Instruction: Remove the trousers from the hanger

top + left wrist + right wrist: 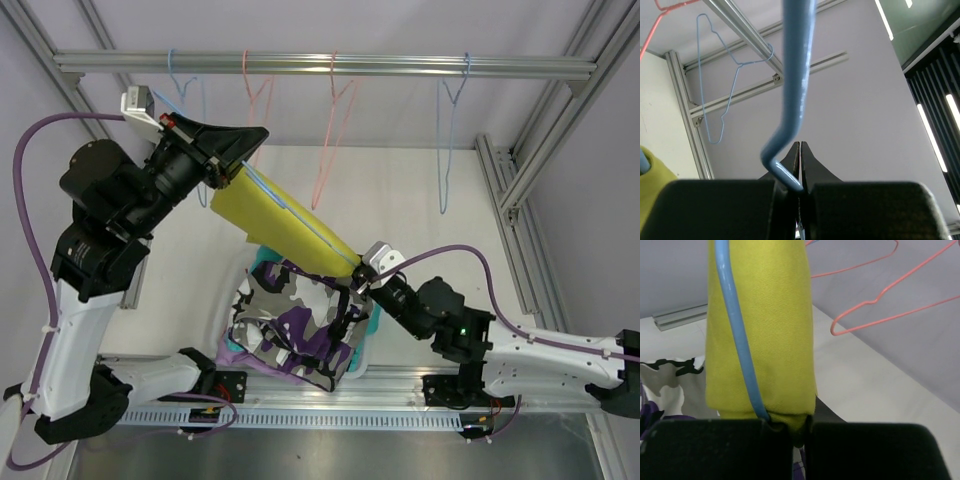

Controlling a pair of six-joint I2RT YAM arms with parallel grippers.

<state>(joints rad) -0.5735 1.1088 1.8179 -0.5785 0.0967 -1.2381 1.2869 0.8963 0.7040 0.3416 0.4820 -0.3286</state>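
Mustard yellow trousers (285,225) hang over a blue wire hanger (300,215) held tilted between my two arms above the basket. My left gripper (225,150) is shut on the hanger's hook end; in the left wrist view the blue wire (790,125) runs down into my closed jaws (801,150). My right gripper (358,272) is shut on the lower end of the yellow trousers (765,330), with the blue hanger wire (740,350) lying along the cloth. Camouflage trousers (300,320), teal trousers (262,258) and lilac trousers (240,355) lie in the basket. The pink-red ones are hidden.
A white basket (365,362) sits at the near middle of the table. On the rail (330,65) hang two pink hangers (330,130) and two blue ones (448,130). Frame posts (530,150) stand at the right.
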